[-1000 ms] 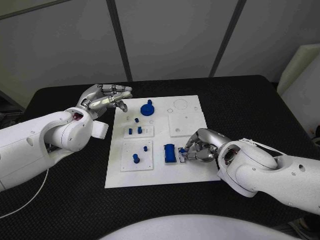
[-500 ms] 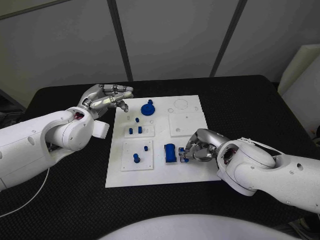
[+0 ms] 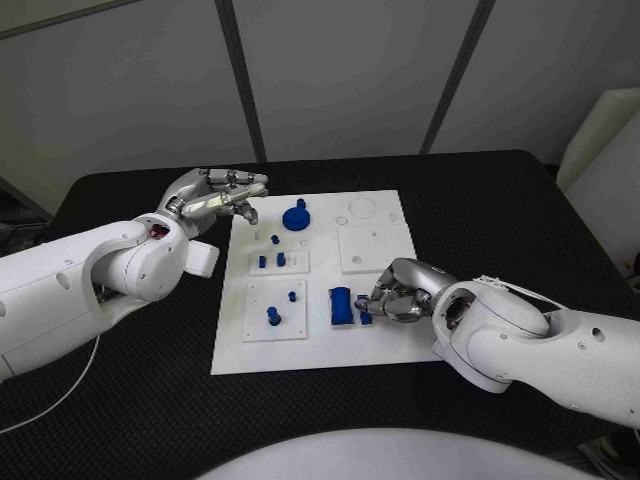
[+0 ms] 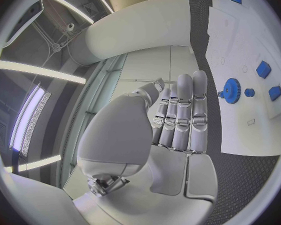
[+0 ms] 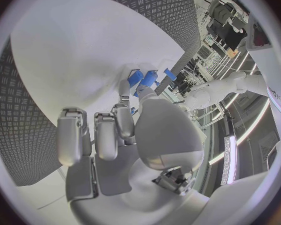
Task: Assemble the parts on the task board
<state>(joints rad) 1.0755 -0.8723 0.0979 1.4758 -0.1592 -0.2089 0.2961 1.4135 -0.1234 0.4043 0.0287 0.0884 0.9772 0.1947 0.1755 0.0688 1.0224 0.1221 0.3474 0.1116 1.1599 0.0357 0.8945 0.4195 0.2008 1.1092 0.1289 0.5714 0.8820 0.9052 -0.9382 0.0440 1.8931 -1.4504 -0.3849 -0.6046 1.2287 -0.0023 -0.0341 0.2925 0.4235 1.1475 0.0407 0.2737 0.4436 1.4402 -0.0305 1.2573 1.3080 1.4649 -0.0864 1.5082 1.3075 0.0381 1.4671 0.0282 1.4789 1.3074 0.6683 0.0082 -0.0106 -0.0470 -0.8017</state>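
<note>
A small blue part sits under the right hand's curled fingers on the white task board, while the left hand hovers empty, fingers loosely curled.

This looks like a robot lab or test room. A black table with a bumpy mat stands in front of plain grey wall panels split by dark strips. Long strip lights glow on a high ceiling. A white task board lies on the table, and a thin white cable trails across the mat.
</note>
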